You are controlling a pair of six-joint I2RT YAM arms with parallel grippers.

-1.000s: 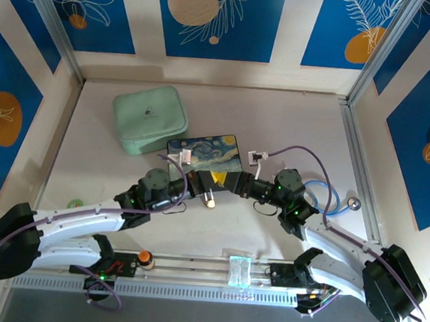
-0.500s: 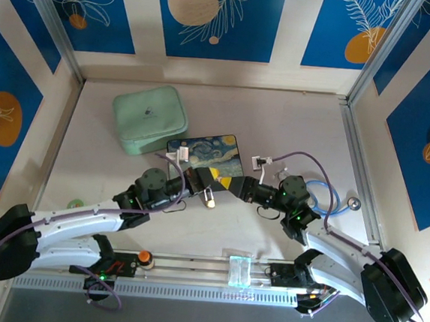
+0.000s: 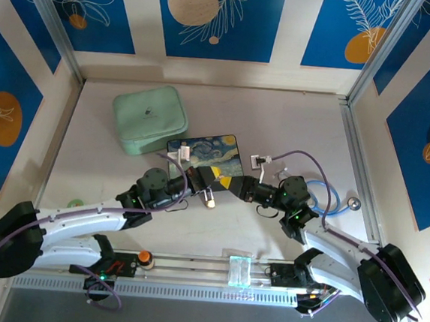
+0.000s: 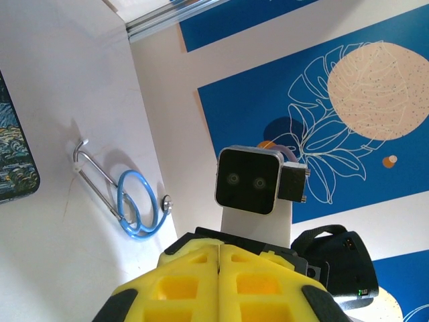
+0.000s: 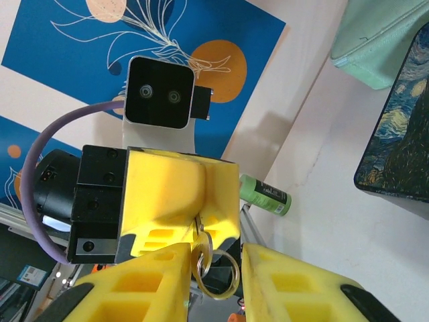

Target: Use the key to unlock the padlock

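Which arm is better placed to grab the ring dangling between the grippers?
The right one, probably. The right gripper is open with a finger on each side of the ring, while the left gripper is shut on what looks like the key, which the ring hangs from.

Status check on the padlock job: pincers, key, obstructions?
Left pincer shut, thin metal piece, likely key, sticking out with rings dangling. Right pincer open, tip to tip with left, rings in its gap. Painted box just beyond both.
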